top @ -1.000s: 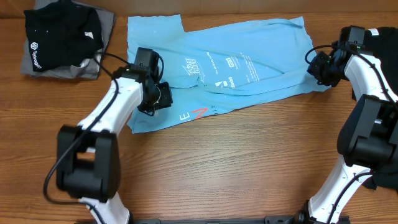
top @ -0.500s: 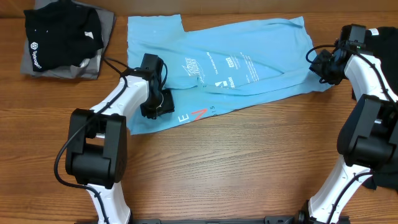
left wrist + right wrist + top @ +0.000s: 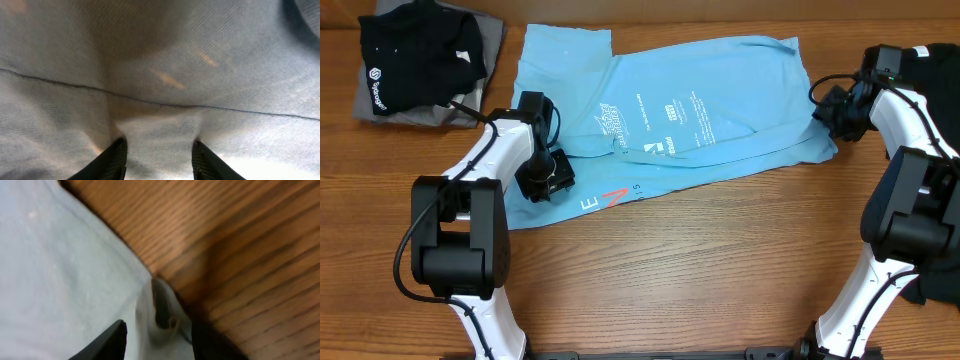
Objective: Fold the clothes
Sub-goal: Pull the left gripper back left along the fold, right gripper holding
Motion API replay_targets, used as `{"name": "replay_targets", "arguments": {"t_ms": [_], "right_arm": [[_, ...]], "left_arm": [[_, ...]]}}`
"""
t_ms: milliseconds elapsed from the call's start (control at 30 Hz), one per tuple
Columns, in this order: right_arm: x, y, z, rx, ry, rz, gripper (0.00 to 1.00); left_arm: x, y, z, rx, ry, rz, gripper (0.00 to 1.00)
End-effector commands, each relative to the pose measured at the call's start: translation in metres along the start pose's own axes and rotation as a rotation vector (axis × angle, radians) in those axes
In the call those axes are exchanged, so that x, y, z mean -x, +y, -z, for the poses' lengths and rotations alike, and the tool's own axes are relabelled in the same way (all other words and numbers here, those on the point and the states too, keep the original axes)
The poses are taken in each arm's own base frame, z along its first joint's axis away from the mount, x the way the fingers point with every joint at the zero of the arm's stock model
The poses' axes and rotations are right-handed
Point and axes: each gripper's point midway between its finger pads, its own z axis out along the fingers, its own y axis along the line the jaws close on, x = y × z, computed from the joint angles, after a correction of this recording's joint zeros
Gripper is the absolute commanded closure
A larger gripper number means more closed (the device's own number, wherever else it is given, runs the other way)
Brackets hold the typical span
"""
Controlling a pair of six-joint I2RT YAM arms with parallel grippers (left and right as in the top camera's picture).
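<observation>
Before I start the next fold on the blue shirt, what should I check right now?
1. The left gripper sits on the lower left of the light blue T-shirt: ok.
2. Is the left gripper clamped on cloth: cannot tell; its jaws stand apart with cloth puckered between them.
3. The right gripper is at the shirt's right edge: ok; a fold of hem lies between its jaws.
4. Is the right gripper clamped: cannot tell.
5. Shirt lying flat: not ok; creases run across it.
6. The folded black shirt lies apart from the blue one: ok.
</observation>
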Motion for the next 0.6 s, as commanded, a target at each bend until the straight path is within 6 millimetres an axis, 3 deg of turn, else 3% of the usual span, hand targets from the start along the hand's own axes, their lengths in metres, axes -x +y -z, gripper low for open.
{"name": "replay_targets", "arguments": {"t_ms": [0,267,567], "right_arm": [[-0.0082,0.0129,-0.0002,0.07,0.053,-0.011,0.54],[-0.0133,0.0111,0.0,0.064,0.074,-0.014,0.55],[-0.0112,0.0118,0.0,0.067,0.066,-0.013,0.8]], "left_arm": [[-0.002,0.0119,-0.014,0.056,0.021,0.024,0.51],[0.0003,0.0108,-0.0141,0.05,0.012,0.024,0.49],[0.0037,0.0094,-0.0142,0.045,-0.002,0.02,0.49]]}}
